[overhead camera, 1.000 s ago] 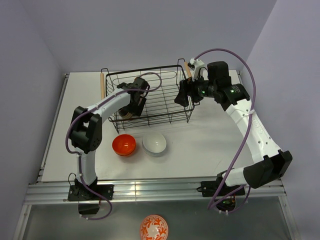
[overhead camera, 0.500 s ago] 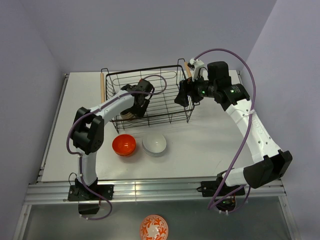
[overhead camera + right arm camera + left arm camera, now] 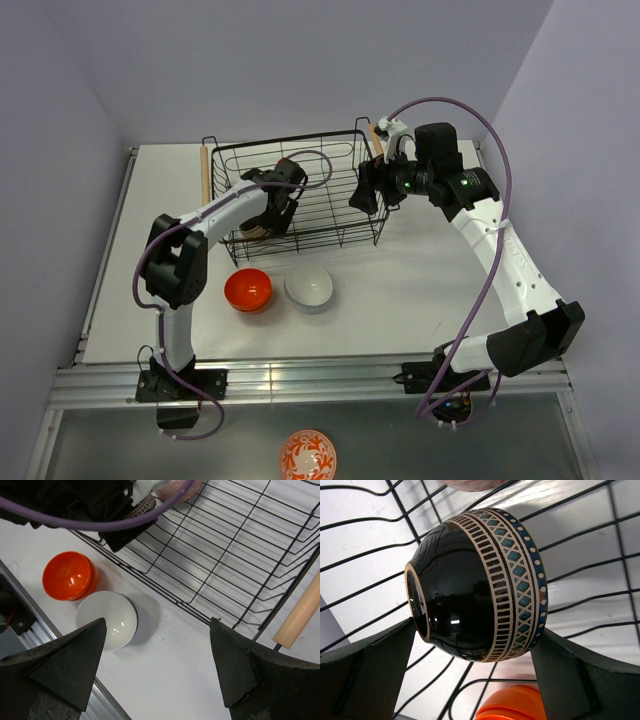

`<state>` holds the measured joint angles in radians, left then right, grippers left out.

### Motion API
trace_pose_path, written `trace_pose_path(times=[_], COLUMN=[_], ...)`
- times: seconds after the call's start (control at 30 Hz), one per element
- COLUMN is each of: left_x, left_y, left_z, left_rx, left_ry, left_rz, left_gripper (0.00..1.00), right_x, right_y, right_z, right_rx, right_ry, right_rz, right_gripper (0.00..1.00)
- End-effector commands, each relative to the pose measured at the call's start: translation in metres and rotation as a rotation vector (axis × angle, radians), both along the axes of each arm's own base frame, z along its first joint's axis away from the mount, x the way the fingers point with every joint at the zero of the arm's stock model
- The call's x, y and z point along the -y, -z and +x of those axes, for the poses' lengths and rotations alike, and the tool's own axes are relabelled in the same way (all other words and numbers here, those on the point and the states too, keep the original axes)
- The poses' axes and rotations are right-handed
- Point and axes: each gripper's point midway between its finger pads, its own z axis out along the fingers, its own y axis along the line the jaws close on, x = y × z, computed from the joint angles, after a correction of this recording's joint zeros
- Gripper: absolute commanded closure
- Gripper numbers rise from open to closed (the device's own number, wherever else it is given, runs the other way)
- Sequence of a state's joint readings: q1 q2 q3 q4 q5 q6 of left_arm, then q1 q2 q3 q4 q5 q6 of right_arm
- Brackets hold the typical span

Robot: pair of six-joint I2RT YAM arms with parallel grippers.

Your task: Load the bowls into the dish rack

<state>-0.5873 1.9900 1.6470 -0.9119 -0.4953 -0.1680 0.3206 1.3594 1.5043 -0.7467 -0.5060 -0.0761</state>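
Observation:
My left gripper [image 3: 272, 212] reaches into the black wire dish rack [image 3: 300, 143] at its left end. It is open around the dark patterned bowl [image 3: 480, 580], which lies on its side just over the rack's wires [image 3: 600, 596]. A pale pinkish bowl [image 3: 182, 490] sits in the rack behind it. Two stacked orange bowls [image 3: 247, 288] and stacked white bowls [image 3: 309, 288] stand on the table in front of the rack. My right gripper [image 3: 365, 190] is open and empty above the rack's right front corner, with the white bowls [image 3: 107, 617] below its left finger.
The rack has a wooden rod handle at each short end [image 3: 205, 170] [image 3: 300, 615]. An orange-and-white patterned bowl [image 3: 307, 455] lies below the table's near rail. The left arm's purple cable [image 3: 125, 520] crosses the right wrist view.
The left gripper moved a little to the right inside the rack, then held still. The right arm has not moved.

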Motion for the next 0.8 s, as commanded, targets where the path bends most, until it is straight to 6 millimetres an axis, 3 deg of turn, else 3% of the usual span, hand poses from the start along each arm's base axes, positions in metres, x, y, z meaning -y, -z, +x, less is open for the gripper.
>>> trace_pose_path(times=[0.0, 0.23, 0.53, 0.63, 0.77], left_x=[-0.011, 0.022, -0.009, -0.009, 0.007], left_y=[-0.015, -0.044, -0.04, -0.04, -0.048], left_z=[0.005, -0.001, 0.01, 0.01, 0.007], left_rx=[-0.005, -0.008, 0.085, 0.086, 0.081], left_ry=[-0.018, 0.178, 0.172, 0.18, 0.221], left_rz=[-0.026, -0.179, 0.066, 0.063, -0.028], left_gripper=[0.01, 0.01, 0.01, 0.0, 0.01], right_x=[0.002, 0.003, 0.001, 0.002, 0.003], right_y=[-0.005, -0.003, -0.003, -0.002, 0.001], right_z=[0.002, 0.001, 0.003, 0.003, 0.002], right_rx=[0.028, 0.03, 0.022, 0.022, 0.017], right_ry=[-0.008, -0.014, -0.018, -0.017, -0.02], right_rz=[-0.004, -0.016, -0.012, -0.018, -0.023], right_gripper=[0.09, 0.09, 0.09, 0.09, 0.09])
